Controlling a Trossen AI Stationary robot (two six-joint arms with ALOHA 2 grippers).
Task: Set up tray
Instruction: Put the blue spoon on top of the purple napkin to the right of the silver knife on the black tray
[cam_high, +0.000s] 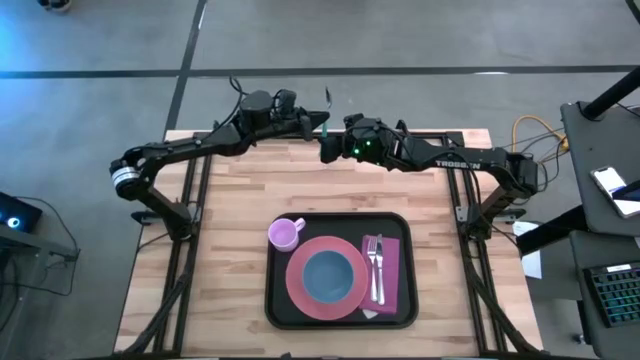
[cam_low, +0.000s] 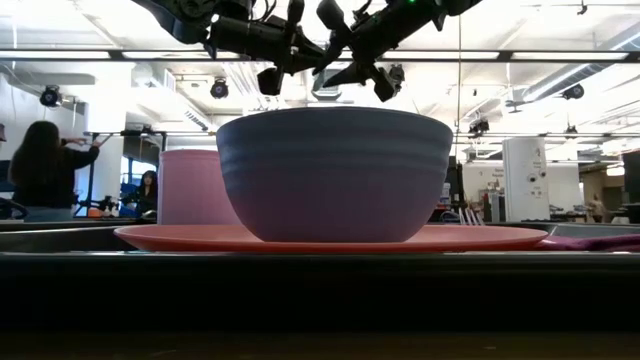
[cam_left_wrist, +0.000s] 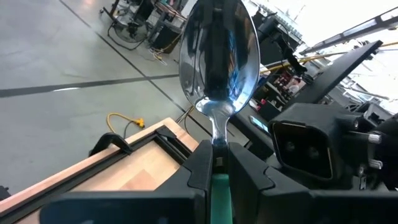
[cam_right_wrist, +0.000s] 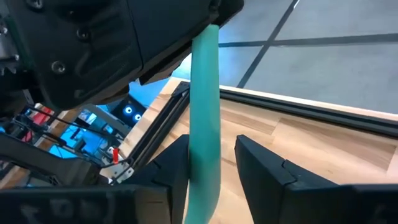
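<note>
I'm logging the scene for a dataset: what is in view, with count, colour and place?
tray: 1, black, near middle of table
plate: 1, pink, on tray
bowl: 1, blue-grey, on plate
cup: 1, pink, tray's far left corner
napkin: 1, magenta, tray's right side
fork: 1, silver, on napkin
spoon: 1, silver bowl, green handle, held over table's far edge
table: 1, light wood
people: 2, in room behind
left gripper: shut on spoon
right gripper: open around green handle
</note>
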